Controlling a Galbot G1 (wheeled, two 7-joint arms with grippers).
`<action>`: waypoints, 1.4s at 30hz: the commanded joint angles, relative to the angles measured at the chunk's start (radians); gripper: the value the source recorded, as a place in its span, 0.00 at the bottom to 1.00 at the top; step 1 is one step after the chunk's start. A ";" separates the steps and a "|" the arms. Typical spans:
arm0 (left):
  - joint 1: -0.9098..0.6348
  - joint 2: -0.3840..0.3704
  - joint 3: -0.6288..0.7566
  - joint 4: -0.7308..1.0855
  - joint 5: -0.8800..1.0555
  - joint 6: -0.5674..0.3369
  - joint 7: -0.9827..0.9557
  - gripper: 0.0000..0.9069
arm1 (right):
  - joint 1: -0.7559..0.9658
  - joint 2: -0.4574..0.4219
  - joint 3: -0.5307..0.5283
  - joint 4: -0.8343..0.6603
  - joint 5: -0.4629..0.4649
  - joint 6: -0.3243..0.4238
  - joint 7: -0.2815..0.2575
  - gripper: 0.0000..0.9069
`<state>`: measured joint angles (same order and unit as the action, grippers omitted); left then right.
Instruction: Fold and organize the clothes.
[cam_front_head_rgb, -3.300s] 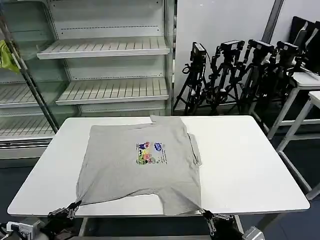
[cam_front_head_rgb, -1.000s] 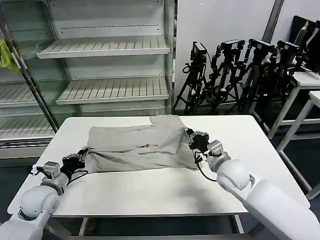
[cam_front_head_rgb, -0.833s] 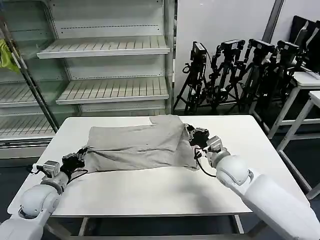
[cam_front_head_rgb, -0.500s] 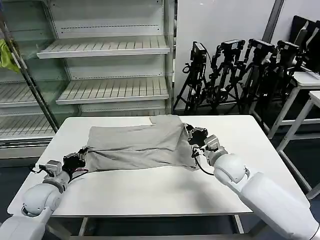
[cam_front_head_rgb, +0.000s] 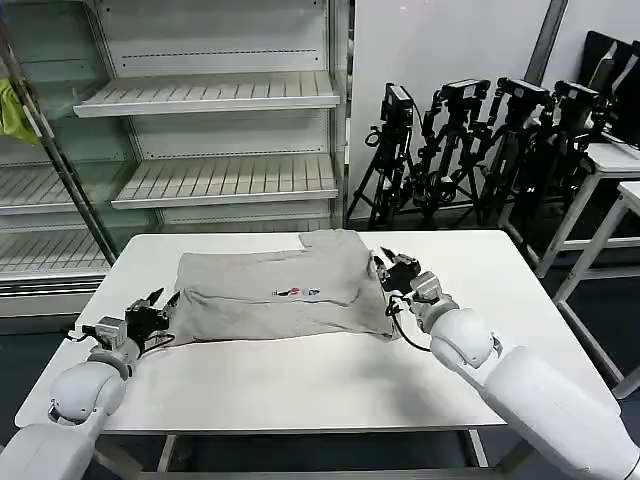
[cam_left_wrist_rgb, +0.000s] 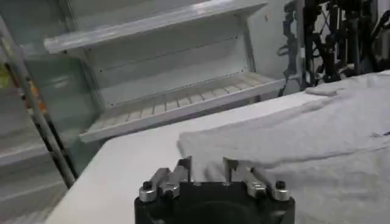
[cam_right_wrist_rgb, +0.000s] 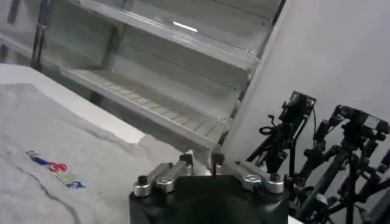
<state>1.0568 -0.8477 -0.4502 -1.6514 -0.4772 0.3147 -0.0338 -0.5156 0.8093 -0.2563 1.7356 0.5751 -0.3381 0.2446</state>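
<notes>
Grey shirt (cam_front_head_rgb: 275, 290) is lying folded in half across the white bench (cam_front_head_rgb: 500, 340), print peeking out. Left end effector (cam_front_head_rgb: 158, 308) sits spread beside its left edge, right end effector (cam_front_head_rgb: 388, 268) spread by the right edge, neither gripping anything.

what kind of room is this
Probably a robotics lab or test room: a white table holding a grey shirt, bare display shelves behind it, and a row of camera tripods against the wall.

We are letting go of the folded shirt (cam_front_head_rgb: 280, 293); both grippers, left (cam_front_head_rgb: 155, 307) and right (cam_front_head_rgb: 392, 266), are now opening beside it.
</notes>
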 joint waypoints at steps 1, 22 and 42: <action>0.173 0.038 -0.129 -0.159 -0.035 0.042 -0.002 1.00 | -0.179 -0.092 0.126 0.143 0.045 -0.032 0.012 1.00; 0.291 -0.020 -0.119 -0.224 -0.137 0.125 0.000 1.00 | -0.495 -0.027 0.243 0.271 0.048 -0.072 0.050 1.00; 0.282 -0.016 -0.113 -0.195 -0.125 0.111 0.013 0.79 | -0.491 0.054 0.187 0.189 0.026 -0.066 0.038 0.68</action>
<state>1.3288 -0.8584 -0.5636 -1.8412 -0.6043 0.4247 -0.0236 -0.9933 0.8402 -0.0603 1.9370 0.6033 -0.4034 0.2849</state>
